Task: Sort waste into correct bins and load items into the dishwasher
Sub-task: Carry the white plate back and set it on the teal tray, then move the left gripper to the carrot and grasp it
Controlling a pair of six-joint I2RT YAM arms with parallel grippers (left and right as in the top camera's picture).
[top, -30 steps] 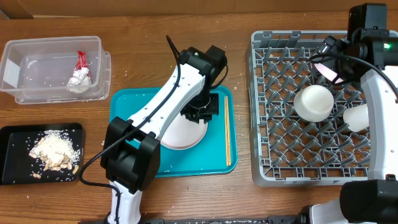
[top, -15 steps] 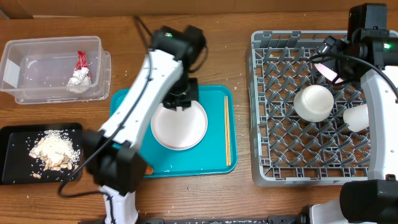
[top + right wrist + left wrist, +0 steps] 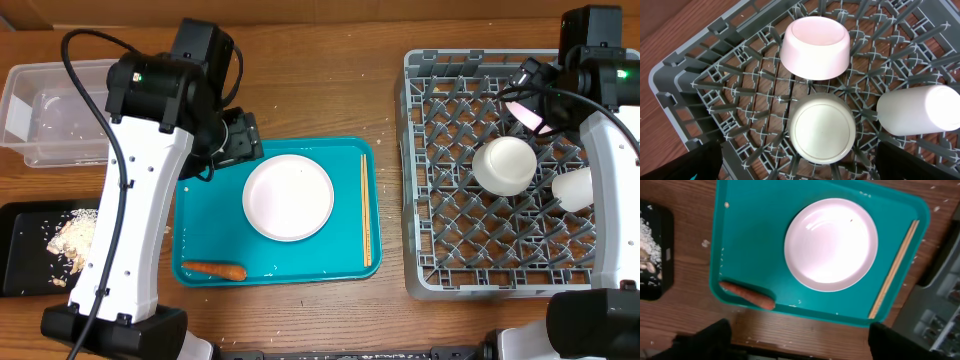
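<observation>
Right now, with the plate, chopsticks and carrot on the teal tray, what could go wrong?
1. The plate lies flat on the teal tray; the open left fingers may slip on its rim and shove it into the chopsticks alongside.
2. The chopsticks hug the tray's right wall, so a pinch may catch only one.
3. The carrot sits by the tray's corner, apart from the food scraps in the black tray; it is easy to miss.

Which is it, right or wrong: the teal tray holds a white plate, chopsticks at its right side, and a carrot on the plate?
Wrong on one point: the carrot lies on the teal tray itself, in a corner, apart from the plate, as the overhead view shows. The rest holds.
</observation>
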